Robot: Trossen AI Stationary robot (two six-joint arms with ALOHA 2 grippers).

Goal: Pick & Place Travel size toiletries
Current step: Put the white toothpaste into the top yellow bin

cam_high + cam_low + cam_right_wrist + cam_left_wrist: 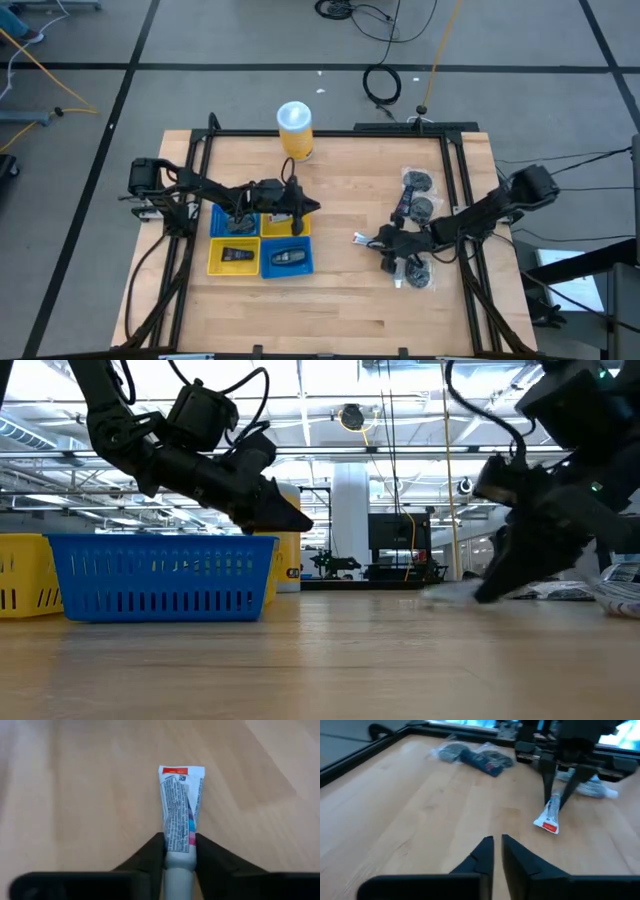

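Right gripper point(180, 851) clamped on white tube point(180, 810), left gripper point(497, 851) seemingly closed over trays point(260, 243).

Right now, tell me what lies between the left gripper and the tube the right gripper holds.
Only bare wood. The left wrist view shows clear tabletop from the shut left gripper across to the tube pinched in the right gripper.
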